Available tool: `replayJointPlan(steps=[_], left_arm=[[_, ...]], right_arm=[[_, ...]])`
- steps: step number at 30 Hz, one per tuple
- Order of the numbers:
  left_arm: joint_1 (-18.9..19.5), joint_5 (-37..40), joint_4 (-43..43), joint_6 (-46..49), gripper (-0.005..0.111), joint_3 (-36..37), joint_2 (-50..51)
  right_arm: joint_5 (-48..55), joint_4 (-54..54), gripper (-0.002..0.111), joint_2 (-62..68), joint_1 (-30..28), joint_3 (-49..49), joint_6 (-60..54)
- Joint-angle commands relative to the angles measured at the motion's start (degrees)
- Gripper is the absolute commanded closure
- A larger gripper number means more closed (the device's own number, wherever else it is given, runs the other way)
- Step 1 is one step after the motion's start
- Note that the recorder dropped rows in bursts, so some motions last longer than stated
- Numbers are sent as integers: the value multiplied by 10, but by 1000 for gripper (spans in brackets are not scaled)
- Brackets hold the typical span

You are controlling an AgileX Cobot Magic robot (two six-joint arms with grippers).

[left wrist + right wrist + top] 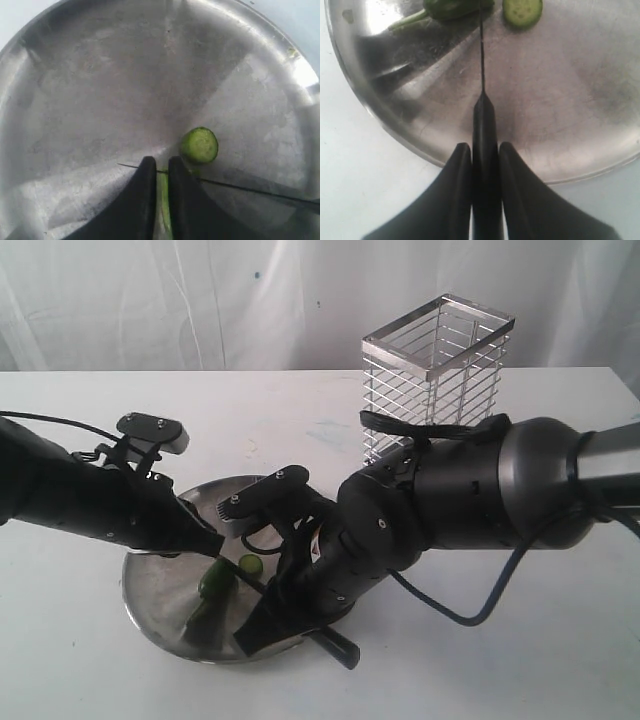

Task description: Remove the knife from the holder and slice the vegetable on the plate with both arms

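The steel plate [155, 590] lies at the front left of the table. On it is the green vegetable [214, 585], with one cut round slice [250, 565] beside it. My left gripper [161, 166] is shut on the vegetable [163, 200], which shows green between the fingers. The slice [199, 145] lies just past those fingertips. My right gripper [485, 150] is shut on the black handle of the knife [484, 125]. Its thin blade [482, 60] reaches across the plate [560, 100] to the vegetable [455, 7], between it and the slice [522, 11]. The handle's end [338, 648] sticks out over the plate's rim.
The chrome wire holder [435, 380] stands at the back right of the white table, behind the right arm [470, 490]. The left arm [80, 495] comes in from the left edge. A white curtain hangs behind the table.
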Motion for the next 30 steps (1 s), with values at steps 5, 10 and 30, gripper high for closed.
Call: replayJointPlan(steps=[5,10,30], left_arm=[[1,-15,-10,1,91,3,78],[2,-31,-10,1,91,3,36],[-12,-10,-4,-4,91,-12,29]], right_arm=[[18,-2,105,18,-4,-4,-7],[18,-2,105,19,-4,-4,-7],[14,-2,105,19,-4,-4,-11]])
